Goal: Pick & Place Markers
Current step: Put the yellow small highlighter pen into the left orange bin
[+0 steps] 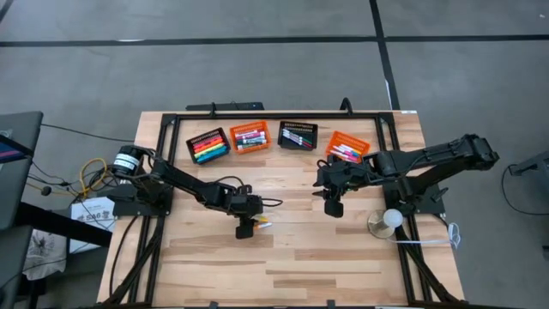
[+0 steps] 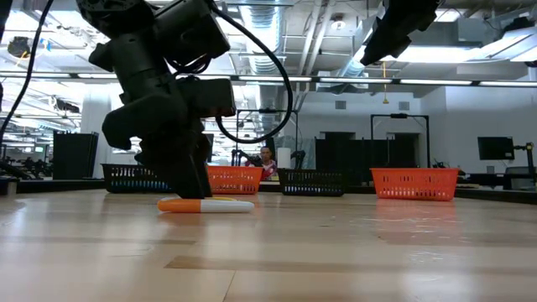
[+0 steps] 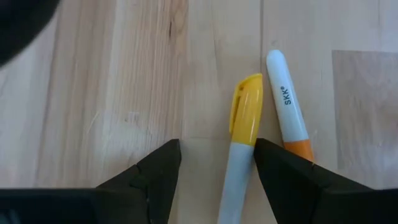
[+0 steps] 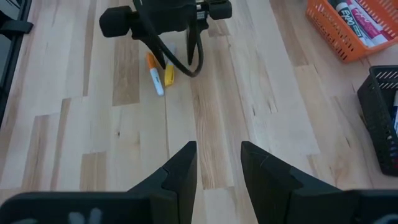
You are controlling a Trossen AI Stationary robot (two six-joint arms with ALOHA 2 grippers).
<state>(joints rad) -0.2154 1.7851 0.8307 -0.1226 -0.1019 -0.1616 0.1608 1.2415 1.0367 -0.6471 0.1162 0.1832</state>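
We see the left hand (image 1: 246, 230) part-open at centre frame, low over two markers (image 3: 245, 124) lying on the surface (image 1: 292, 257), gripping neither. The right hand (image 1: 331, 207), right of centre, hangs part-open and empty.

Four baskets (image 1: 208, 144) line the table's (image 1: 343, 266) far edge; perhaps a person (image 2: 267, 159) beyond.

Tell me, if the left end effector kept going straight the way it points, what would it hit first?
Likely the yellow-capped marker, lying between the open fingers of the left end effector. An orange-capped marker lies beside it, just outside one finger. Below both is the table.
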